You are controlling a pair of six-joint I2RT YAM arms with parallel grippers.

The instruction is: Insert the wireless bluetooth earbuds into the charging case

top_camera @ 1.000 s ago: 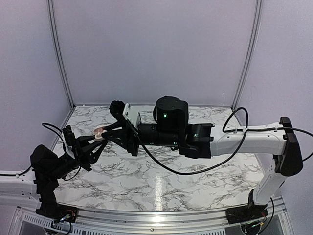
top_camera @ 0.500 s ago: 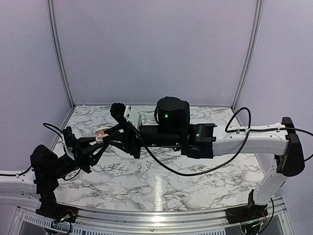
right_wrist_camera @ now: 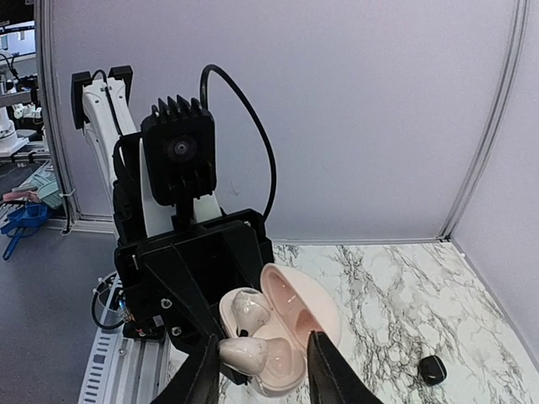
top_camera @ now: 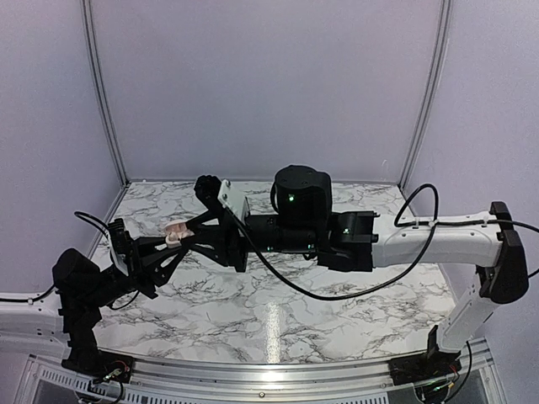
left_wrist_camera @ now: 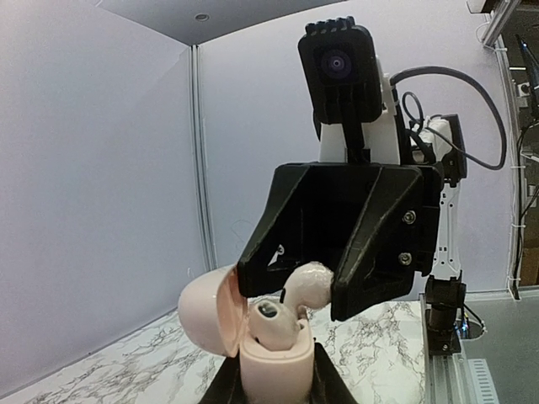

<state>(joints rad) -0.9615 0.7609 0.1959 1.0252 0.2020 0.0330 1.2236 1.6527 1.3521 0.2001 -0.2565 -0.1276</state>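
Observation:
My left gripper (left_wrist_camera: 274, 380) is shut on the base of the cream-pink charging case (left_wrist_camera: 271, 364), held up above the table with its lid (left_wrist_camera: 206, 313) swung open. One pale earbud (left_wrist_camera: 269, 320) sits in its socket. A second pale earbud (left_wrist_camera: 310, 284) stands partly in the other socket, between the fingers of my right gripper (left_wrist_camera: 305, 291). In the right wrist view this second earbud (right_wrist_camera: 244, 353) lies against one finger, with a gap to the other, so my right gripper (right_wrist_camera: 257, 372) is open. In the top view both grippers meet at the case (top_camera: 174, 231).
A small black rounded object (right_wrist_camera: 432, 369) lies on the marble table (right_wrist_camera: 396, 303) on the left, toward the back. The left arm's wrist camera (right_wrist_camera: 178, 156) faces my right gripper closely. White walls and metal posts (top_camera: 99, 101) enclose the table on three sides.
My right gripper's jaws have spread apart from the second earbud, and the right arm has drawn back slightly to the right. The left gripper and case have held still.

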